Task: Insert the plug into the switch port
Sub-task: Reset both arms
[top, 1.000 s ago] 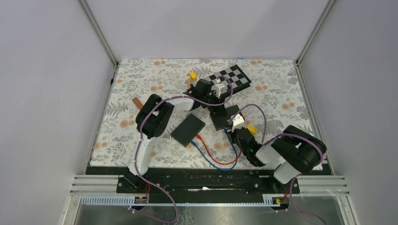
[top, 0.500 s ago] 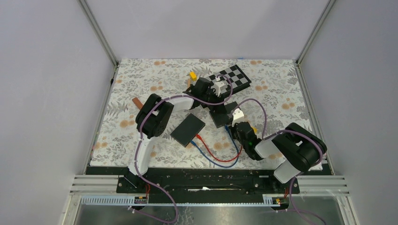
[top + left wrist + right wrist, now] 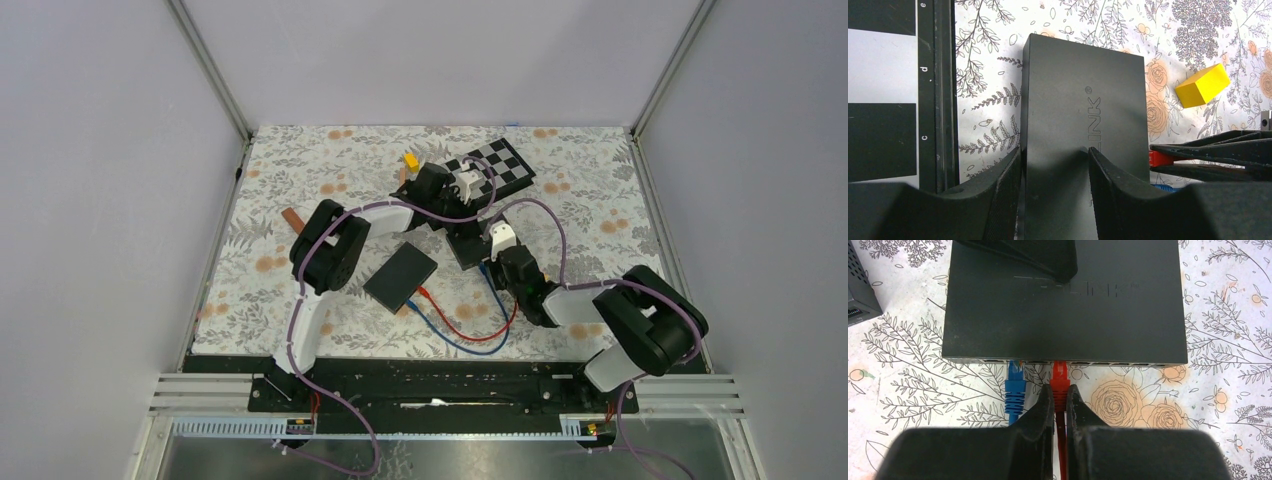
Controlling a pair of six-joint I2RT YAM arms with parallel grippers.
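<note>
The black switch (image 3: 998, 315) lies flat on the flowered cloth, its row of ports facing my right wrist camera. My right gripper (image 3: 1060, 390) is shut on the red plug (image 3: 1060, 377), whose tip sits in a port about as deep as the blue plug (image 3: 1015, 385) to its left. My left gripper (image 3: 1054, 155) is half open at the switch's (image 3: 1083, 75) far end. One finger (image 3: 1008, 190) lies along its side and the other rests on its top. In the top view both grippers meet at the switch (image 3: 468, 248).
A second black box (image 3: 400, 275) lies left of the switch. A checkered board (image 3: 490, 165) sits behind it. A yellow block (image 3: 1203, 85) lies on the cloth beside the switch. The red cable (image 3: 480, 335) and blue cable (image 3: 445, 340) loop toward the near edge.
My right arm has slid forward and left toward the switch, carrying the red plug up to the port row. The left gripper has kept its place on the switch.
</note>
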